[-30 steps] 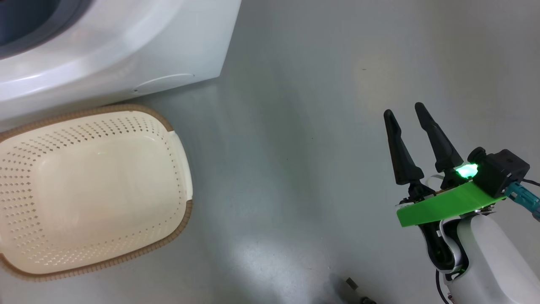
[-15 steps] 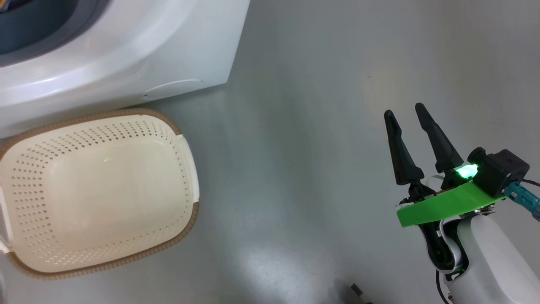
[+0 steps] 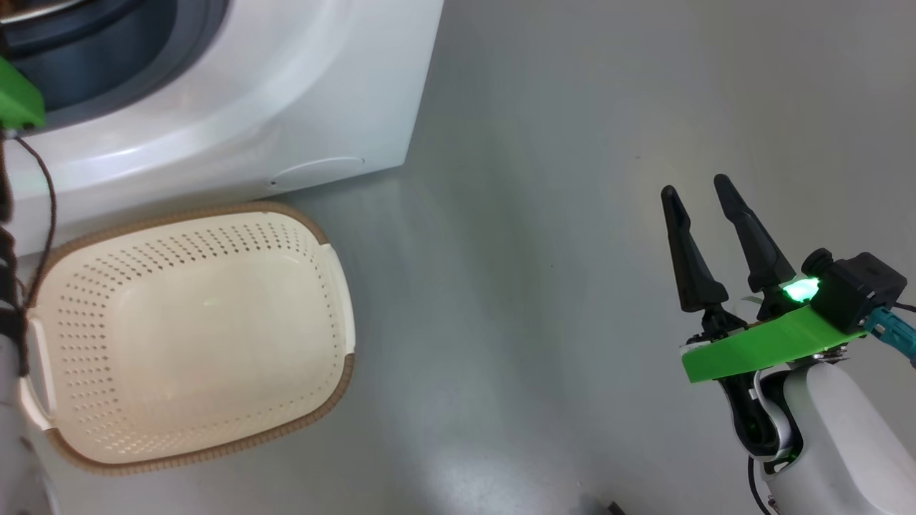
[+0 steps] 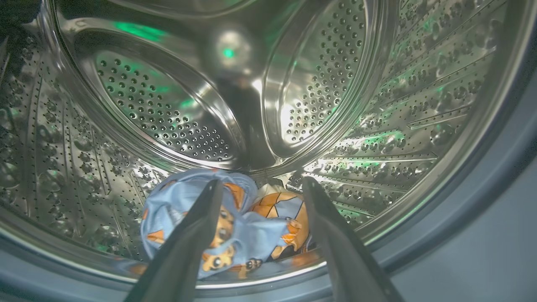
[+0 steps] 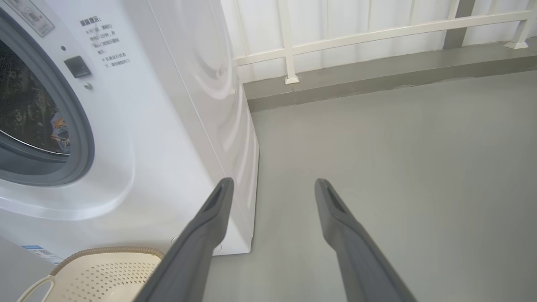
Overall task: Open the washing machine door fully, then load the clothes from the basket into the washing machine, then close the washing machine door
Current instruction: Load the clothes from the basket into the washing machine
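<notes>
Head view: the right gripper (image 3: 695, 184) is held wide open, nothing grasped; the basket (image 3: 215, 209) stands well to its left, before the washing machine (image 3: 286, 86); left wrist view: the left gripper (image 4: 262, 181) is spread wide, nothing gripped; the clothes (image 4: 247, 235) lie heaped in the steel drum (image 4: 168, 109) just beyond its fingertips; right wrist view: the washing machine is seen left of the parted fingers.

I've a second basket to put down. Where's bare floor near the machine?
Bare floor runs from the basket and the corner of the washing machine across to the right gripper. Crowded: the basket sits close by the machine's front; clothes lie in the drum before the left gripper.
</notes>
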Controlling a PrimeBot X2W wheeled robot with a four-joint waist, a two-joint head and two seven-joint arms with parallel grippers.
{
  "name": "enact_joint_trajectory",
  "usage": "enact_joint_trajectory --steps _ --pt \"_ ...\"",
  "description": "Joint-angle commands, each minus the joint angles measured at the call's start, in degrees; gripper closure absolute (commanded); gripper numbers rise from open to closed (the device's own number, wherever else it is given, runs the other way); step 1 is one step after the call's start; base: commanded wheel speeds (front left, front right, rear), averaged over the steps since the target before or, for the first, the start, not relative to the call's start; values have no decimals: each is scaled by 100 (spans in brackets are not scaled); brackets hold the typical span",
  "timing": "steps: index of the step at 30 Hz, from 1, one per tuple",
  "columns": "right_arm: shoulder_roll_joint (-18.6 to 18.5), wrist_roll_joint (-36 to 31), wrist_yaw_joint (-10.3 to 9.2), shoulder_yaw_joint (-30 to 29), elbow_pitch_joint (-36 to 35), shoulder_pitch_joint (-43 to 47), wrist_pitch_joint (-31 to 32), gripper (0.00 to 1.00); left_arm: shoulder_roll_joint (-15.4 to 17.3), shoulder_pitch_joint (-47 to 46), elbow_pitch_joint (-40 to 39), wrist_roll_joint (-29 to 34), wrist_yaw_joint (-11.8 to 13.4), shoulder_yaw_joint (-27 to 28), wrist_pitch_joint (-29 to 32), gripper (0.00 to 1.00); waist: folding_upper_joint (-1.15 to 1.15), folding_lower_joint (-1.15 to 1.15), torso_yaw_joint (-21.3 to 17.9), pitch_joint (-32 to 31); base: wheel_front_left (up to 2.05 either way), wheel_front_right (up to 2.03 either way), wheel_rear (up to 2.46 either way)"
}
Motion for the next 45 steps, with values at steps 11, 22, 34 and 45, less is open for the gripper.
enact_joint_trajectory --steps 11,22,34,45 --pt "-236 -34 25 63 -21 195 -46 0 46 1061 -910 -132 -119 258 -32 0 0 0 249 -492 0 0 0" --pt "-378 -32 25 12 119 437 -46 0 -334 2369 -1716 -225 -272 546 -32 0 0 0 485 -1111 0 0 0" --pt "-532 -40 25 -172 188 832 -46 0 -730 3744 -2403 -171 -376 782 -32 0 0 0 797 -1640 0 0 0" --pt "-588 -41 25 -258 208 1064 -46 0 -894 4579 -2998 -90 -418 905 -32 0 0 0 986 -1947 0 0 0"
